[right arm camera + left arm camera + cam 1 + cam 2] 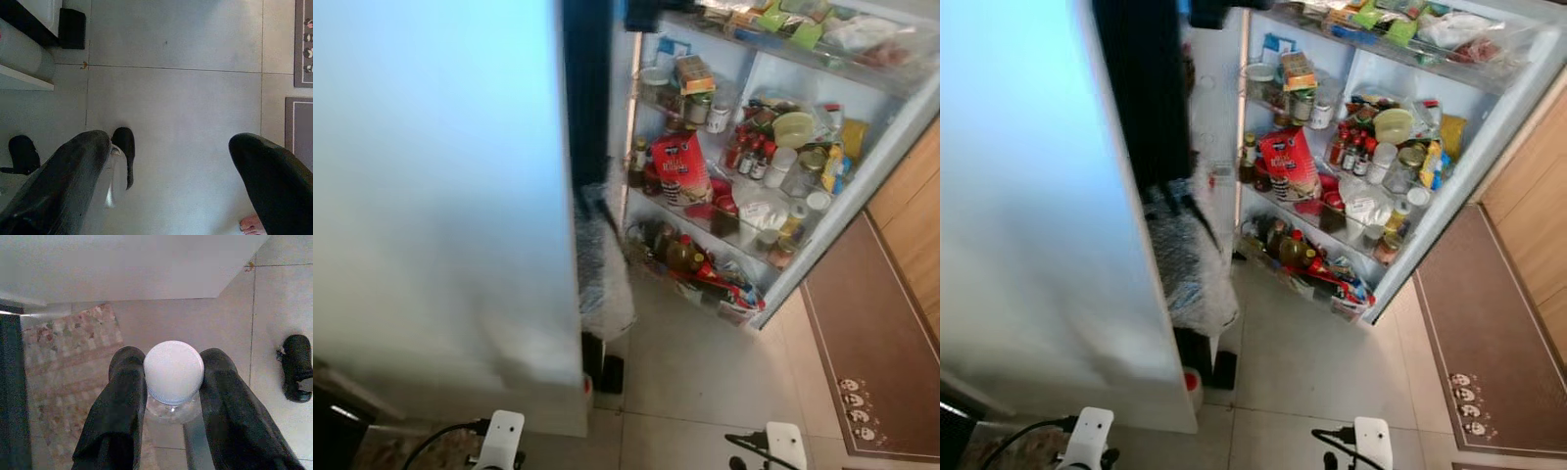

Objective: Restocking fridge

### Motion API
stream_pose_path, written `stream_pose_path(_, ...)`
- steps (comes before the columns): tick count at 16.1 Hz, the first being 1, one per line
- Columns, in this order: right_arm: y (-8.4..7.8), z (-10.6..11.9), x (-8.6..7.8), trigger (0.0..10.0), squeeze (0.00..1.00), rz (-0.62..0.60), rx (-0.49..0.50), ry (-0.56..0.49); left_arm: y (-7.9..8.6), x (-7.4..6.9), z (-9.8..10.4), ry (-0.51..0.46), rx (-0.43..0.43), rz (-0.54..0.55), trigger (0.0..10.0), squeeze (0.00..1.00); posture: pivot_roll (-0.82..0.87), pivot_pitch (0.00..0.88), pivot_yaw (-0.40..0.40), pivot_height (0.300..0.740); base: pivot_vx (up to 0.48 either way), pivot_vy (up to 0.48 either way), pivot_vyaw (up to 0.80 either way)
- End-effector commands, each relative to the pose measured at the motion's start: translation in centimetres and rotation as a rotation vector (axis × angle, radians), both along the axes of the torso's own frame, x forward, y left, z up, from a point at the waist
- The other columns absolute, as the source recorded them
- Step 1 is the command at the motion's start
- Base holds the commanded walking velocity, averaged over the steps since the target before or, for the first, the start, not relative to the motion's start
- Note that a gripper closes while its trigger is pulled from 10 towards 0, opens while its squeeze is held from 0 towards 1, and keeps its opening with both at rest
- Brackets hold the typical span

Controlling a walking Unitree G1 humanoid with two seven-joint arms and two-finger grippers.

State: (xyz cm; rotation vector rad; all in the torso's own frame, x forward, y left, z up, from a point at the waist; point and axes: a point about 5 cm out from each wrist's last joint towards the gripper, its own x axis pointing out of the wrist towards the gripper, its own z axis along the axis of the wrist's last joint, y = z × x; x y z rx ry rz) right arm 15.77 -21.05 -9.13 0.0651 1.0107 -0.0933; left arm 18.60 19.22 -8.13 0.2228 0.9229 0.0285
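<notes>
On the left stands the open pale fridge door [440, 196], filling that side of the head views. The left gripper [173, 382] has its 2 fingers [122, 406] closed on the neck of a clear bottle [173, 372] with a white cap, held low over the tiled floor [230, 333] beside a patterned rug [68, 362]. To the right of the door, a crinkled plastic bag [1190, 264] hangs in the gap at the door edge. Further right, the open fridge door shelves [744, 147] are packed with jars, sauce bottles and a red packet [680, 166]. The right gripper [171, 181] hangs over bare floor tiles with its fingers spread wide and holding nothing; a person's toes [252, 225] show near it.

Risks, as I judge them: the shelves look nearly full, so pushing the bottle in could knock jars off. The grip sits just under the cap, so the bottle may swing or slip.
</notes>
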Motion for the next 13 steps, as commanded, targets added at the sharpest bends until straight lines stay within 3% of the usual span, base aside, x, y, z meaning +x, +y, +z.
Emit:
stream_pose_path(1,0.2,-0.2,-0.4,10.0,0.0,0.006,0.008,0.014,-0.4,-0.9,-0.5,0.046,-0.013,-0.001,10.0,0.0,-0.16,0.064,-0.046,0.74,0.0,-0.307,0.0)
stream_pose_path(5,0.6,-0.6,-1.2,10.0,0.0,-0.007,0.007,0.025,-0.3,-1.1,-0.6,0.054,-0.009,-0.004,10.0,0.0,-0.16,0.049,-0.038,0.74,0.0,-0.317,0.57)
stream_pose_path(9,0.7,-0.8,-1.9,10.0,0.0,0.002,0.002,0.041,-0.1,-1.3,-0.7,0.065,-0.005,-0.011,10.0,0.0,-0.17,0.038,-0.032,0.74,0.0,-0.322,0.0)
stream_pose_path(13,0.5,-0.7,-1.7,10.0,0.0,0.017,-0.014,0.04,0.0,-1.6,-0.8,0.075,0.0,-0.014,10.0,0.0,-0.17,0.032,-0.028,0.74,0.0,-0.307,0.8)
